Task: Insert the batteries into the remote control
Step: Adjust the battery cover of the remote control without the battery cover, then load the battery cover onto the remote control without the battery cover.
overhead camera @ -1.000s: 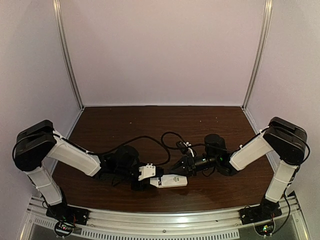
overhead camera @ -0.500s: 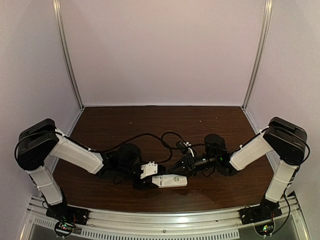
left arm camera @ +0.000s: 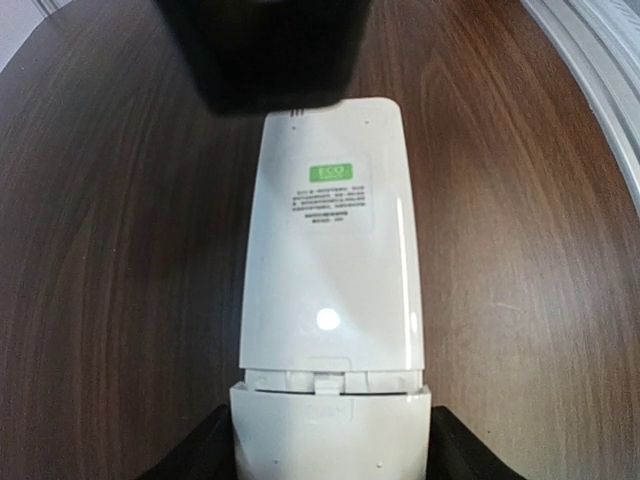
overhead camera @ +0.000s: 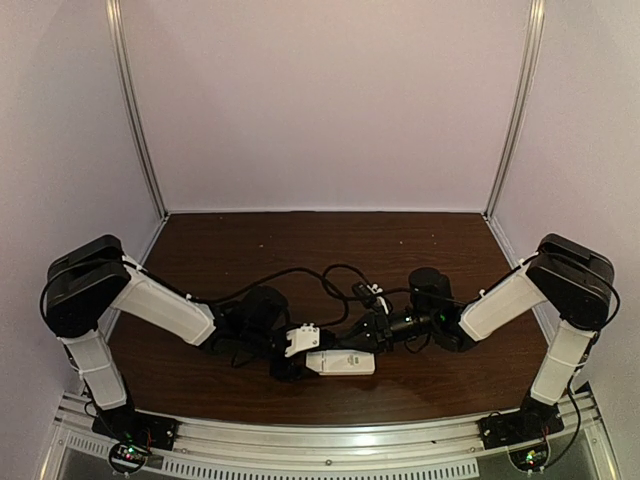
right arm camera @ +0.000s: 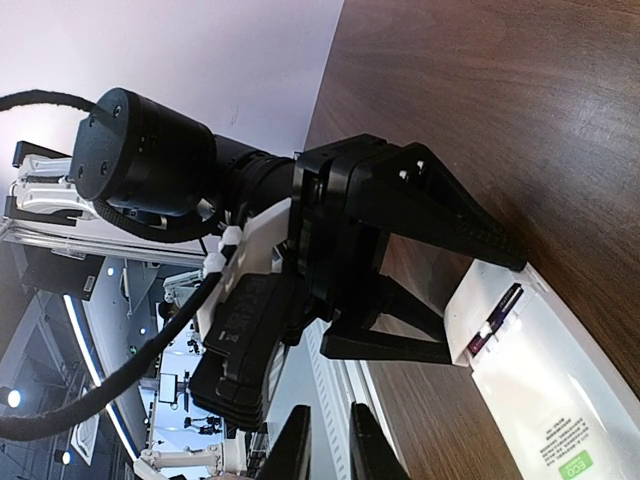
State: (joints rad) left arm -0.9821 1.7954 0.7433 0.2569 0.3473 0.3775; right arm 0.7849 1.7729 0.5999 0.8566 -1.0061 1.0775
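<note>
The white remote control [overhead camera: 345, 362] lies back up on the table, its ECO label showing in the left wrist view [left arm camera: 330, 250]. My left gripper [left arm camera: 330, 450] is shut on the plain white cover piece [left arm camera: 330, 425] at the remote's near end, with a thin gap between cover and body. The purple battery [right arm camera: 497, 323] shows through that gap in the right wrist view; the orange one is hidden. My right gripper [overhead camera: 375, 332] is shut and empty, its dark tip [left arm camera: 270, 55] against the remote's far end.
Black cables [overhead camera: 330, 275] loop over the dark wooden table [overhead camera: 300, 240] behind both grippers. The metal rail [overhead camera: 320, 430] runs along the near edge, close to the remote. White walls enclose the back and sides.
My left arm has moved to the right, sliding the cover piece along the remote toward its body. The right arm has stayed in place.
</note>
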